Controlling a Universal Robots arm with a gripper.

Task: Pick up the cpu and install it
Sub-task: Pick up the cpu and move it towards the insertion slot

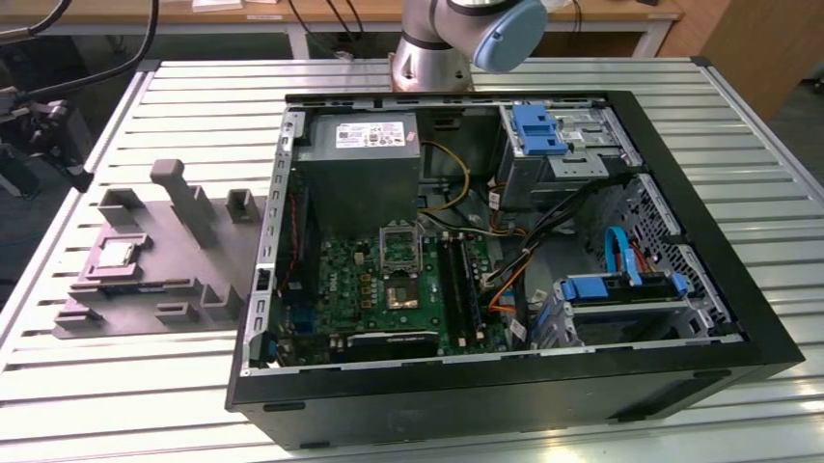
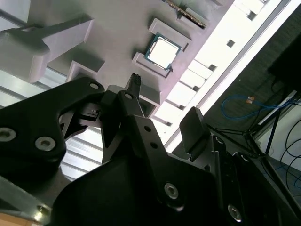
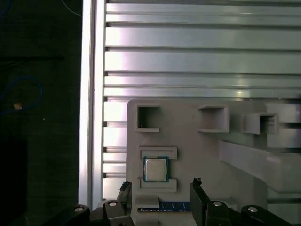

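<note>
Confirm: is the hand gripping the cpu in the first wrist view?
No; the cpu lies flat in its pocket on the grey tray, clear of the open hand.

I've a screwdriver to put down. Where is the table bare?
The table has bare slats between the grey tray and the near edge, and beyond the tray toward the far edge. A strip runs past the computer case on the exterior view's right. Crowded: the tray holding the cpu, and inside the case.
</note>
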